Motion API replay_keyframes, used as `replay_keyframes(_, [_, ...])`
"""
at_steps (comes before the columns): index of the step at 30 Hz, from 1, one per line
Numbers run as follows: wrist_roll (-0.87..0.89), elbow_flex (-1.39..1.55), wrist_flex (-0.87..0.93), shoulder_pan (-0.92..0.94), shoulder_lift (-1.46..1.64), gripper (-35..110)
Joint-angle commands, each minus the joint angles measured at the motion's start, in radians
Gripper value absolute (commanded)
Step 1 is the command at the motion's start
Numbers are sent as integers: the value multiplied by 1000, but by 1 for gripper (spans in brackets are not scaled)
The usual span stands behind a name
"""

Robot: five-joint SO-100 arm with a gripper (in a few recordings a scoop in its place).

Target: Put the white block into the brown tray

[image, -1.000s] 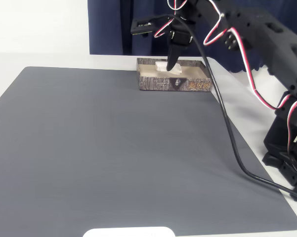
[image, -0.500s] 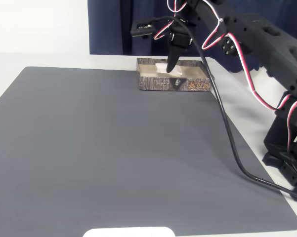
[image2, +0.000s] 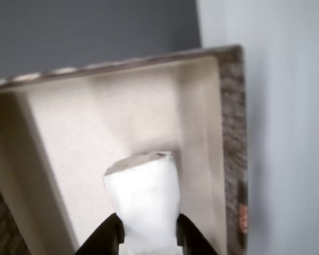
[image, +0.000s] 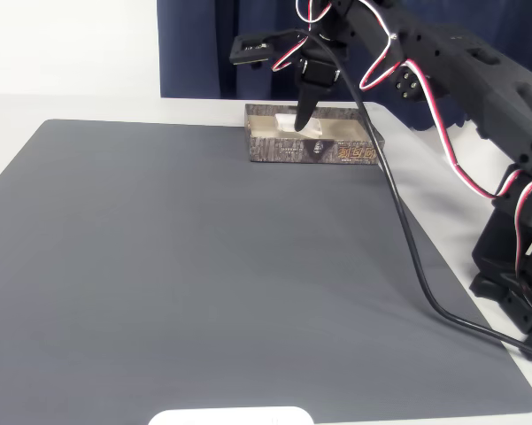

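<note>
A: Where is the white block?

B: At lower centre of the wrist view, pinched between the jaws above the brown tray.

A: How will it handle?

B: Probably light and stiff; holding its narrow sides suits it.

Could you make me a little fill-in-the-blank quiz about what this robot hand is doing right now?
1. The hand is above the brown ____.
2. Between its fingers sits a small ____ block.
3. The tray stands at the far edge of a ____ mat.
4. The tray's inside is pale ____.

Missing words: tray; white; grey; cream
</note>
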Motion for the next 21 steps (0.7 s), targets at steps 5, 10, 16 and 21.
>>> replay_keyframes(5, [-46, -21, 25, -6, 26, 0])
replay_keyframes(10, [-44, -21, 28, -15, 28, 0])
replay_keyframes(16, [-77, -20, 41, -20, 28, 1])
replay_keyframes(21, [-91, -3, 41, -12, 28, 10])
